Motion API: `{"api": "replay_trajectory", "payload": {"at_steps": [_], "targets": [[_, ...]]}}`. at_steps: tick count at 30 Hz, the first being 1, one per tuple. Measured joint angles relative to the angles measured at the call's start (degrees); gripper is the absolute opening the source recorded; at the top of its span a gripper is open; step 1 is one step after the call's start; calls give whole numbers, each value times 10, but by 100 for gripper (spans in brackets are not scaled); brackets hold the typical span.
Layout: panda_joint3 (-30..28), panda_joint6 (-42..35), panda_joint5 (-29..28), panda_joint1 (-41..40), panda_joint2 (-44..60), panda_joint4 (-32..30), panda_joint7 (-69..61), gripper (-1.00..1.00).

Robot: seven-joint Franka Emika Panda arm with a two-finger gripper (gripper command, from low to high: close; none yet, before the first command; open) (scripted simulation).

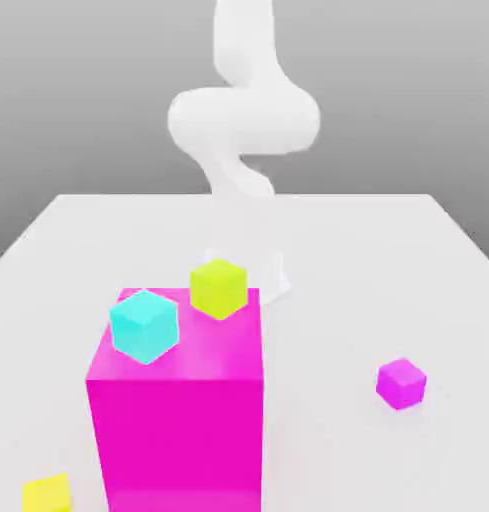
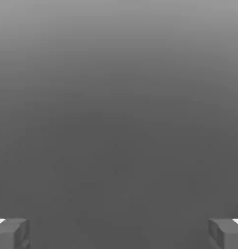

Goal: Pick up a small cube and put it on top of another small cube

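In the exterior view, a small magenta cube (image 1: 401,383) rests on the white table (image 1: 388,260) towards that view's right. A small yellow cube (image 1: 47,494) lies at the near left corner. A cyan cube (image 1: 144,325) and a yellow-green cube (image 1: 219,288) appear against the top of a big magenta block (image 1: 178,420); whether they rest on it I cannot tell. My white arm (image 1: 243,115) rises behind the block at the table's far side. In the hand view my gripper (image 2: 119,233) is open, its grey fingertips (image 2: 11,233) far apart with nothing between them, facing plain grey.
The big magenta block stands tall near the front of the table and hides the ground behind it. The arm's base (image 1: 273,275) sits just beyond the block. Bare white tabletop stretches around the small magenta cube.
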Motion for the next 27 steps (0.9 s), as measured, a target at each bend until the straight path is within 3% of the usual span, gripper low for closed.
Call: {"api": "replay_trajectory", "payload": {"at_steps": [13, 20, 23, 27], "targets": [[124, 176, 18, 89, 275, -156, 51, 0], [171, 268, -35, 150, 424, -238, 122, 0], [141, 314, -97, 176, 488, -240, 173, 0], [57, 378, -163, 245, 571, -224, 223, 0]]}}
